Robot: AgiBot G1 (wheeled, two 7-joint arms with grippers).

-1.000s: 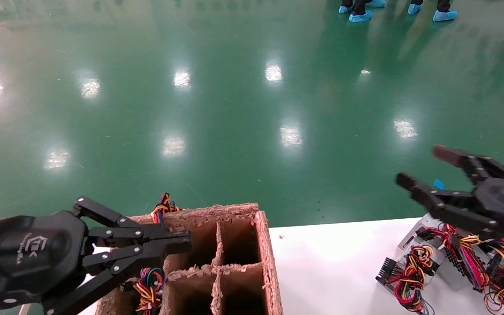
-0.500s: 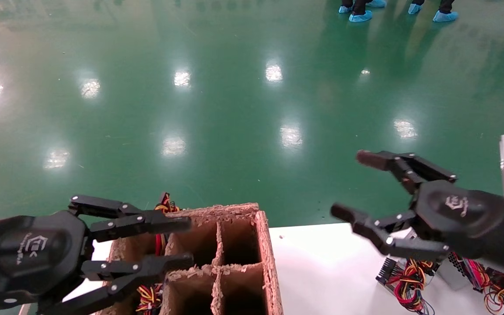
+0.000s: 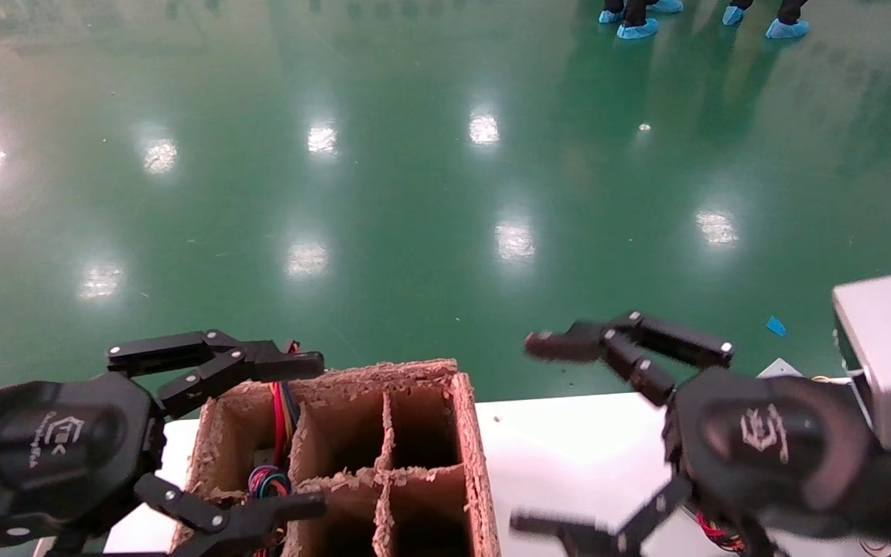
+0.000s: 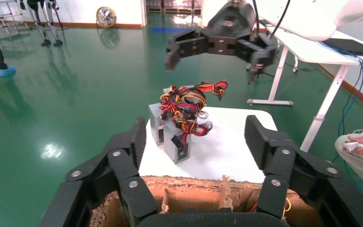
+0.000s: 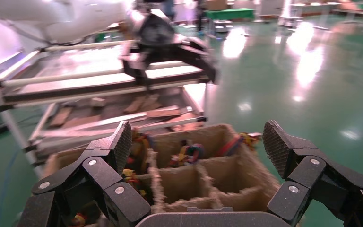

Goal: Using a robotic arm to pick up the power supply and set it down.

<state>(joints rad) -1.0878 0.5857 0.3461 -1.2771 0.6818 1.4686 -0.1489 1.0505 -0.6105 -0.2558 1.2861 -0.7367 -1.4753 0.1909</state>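
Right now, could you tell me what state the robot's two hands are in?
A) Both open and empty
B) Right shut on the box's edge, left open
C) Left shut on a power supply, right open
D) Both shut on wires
A: the left hand spreads over the cardboard box, and the right hand gapes above the white table, neither holding anything.

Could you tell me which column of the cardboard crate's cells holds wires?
The leftmost column, by the open left claw: coloured wires show there, while the other cells in the head view look empty.
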